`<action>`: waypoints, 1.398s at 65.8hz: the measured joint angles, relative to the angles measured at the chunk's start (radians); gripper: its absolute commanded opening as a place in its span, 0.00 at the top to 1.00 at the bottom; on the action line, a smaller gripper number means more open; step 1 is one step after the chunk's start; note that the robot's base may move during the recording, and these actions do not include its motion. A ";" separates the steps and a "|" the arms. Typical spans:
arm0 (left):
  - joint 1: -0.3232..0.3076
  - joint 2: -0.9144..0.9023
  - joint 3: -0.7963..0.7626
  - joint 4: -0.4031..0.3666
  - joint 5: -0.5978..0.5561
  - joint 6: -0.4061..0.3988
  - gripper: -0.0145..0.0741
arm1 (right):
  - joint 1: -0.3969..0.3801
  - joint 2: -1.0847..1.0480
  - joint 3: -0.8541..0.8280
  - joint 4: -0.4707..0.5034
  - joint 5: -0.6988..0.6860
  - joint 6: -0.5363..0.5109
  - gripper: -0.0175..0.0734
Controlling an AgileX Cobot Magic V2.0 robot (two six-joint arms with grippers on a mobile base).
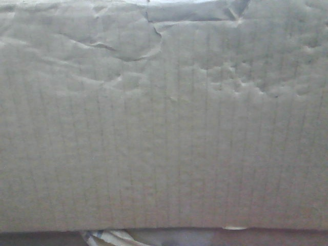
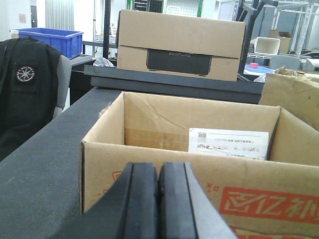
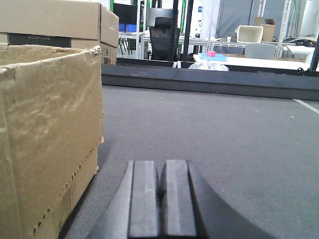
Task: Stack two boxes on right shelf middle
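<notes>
A creased, dented brown cardboard box face (image 1: 164, 133) fills the front view, very close. My left gripper (image 2: 159, 174) is shut and empty, just in front of an open-topped carton (image 2: 99, 164) with red print and a white label inside. Another creased carton (image 2: 294, 97) shows at the right edge of the left wrist view. My right gripper (image 3: 160, 174) is shut and empty, low over a grey felt surface (image 3: 224, 129), with a dented carton (image 3: 50, 129) close on its left, not touching. The steel shelf is out of view.
A closed carton with a black panel (image 2: 179, 42) stands on a dark ledge behind; it also shows in the right wrist view (image 3: 55, 22). A blue bin (image 2: 50, 40) and a chair with a black jacket (image 2: 27, 89) are at the left.
</notes>
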 measured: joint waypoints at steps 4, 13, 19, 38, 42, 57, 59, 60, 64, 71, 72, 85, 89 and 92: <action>0.000 0.000 0.000 0.000 0.000 0.000 0.96 | 0.000 0.000 0.000 0.000 0.000 0.000 0.99; 0.000 0.000 0.000 0.000 0.000 0.000 0.96 | 0.000 0.000 0.000 0.000 0.000 0.000 0.99; 0.000 0.000 0.000 0.000 0.000 0.000 0.96 | 0.000 0.000 0.000 0.000 0.000 0.000 0.99; 0.000 0.000 0.000 0.000 0.000 0.000 0.96 | 0.000 0.000 0.000 0.000 0.000 0.000 0.99; 0.000 0.000 0.000 0.000 0.000 0.000 0.96 | 0.000 0.000 0.000 0.000 0.000 0.000 0.99; 0.000 0.000 0.000 0.000 0.000 0.000 0.96 | 0.000 0.000 0.000 0.000 0.000 0.000 0.99; 0.000 0.000 0.000 0.000 0.000 0.000 0.96 | 0.000 0.000 0.000 0.000 0.000 0.000 0.99; 0.000 0.000 0.000 0.000 0.000 0.000 0.96 | 0.000 0.000 0.000 0.000 0.000 0.000 0.99; 0.000 0.000 0.000 0.000 0.000 0.000 0.96 | 0.000 0.000 0.000 0.000 0.000 0.000 0.99; 0.000 0.000 0.000 0.000 -0.006 0.000 0.96 | 0.000 0.000 0.000 0.000 0.000 0.000 0.99; 0.000 0.000 0.000 0.000 -0.008 0.000 0.96 | 0.000 0.000 0.000 0.000 0.000 0.000 0.99; 0.000 0.000 -0.024 0.000 -0.003 0.000 0.96 | 0.000 0.000 0.000 0.000 0.000 0.000 0.99; 0.000 0.000 -0.066 0.000 0.038 0.000 0.96 | 0.000 0.000 0.000 0.000 0.000 0.000 0.99; 0.000 -0.001 -0.115 0.000 0.073 0.000 0.96 | 0.000 0.000 0.000 0.000 0.000 0.000 0.99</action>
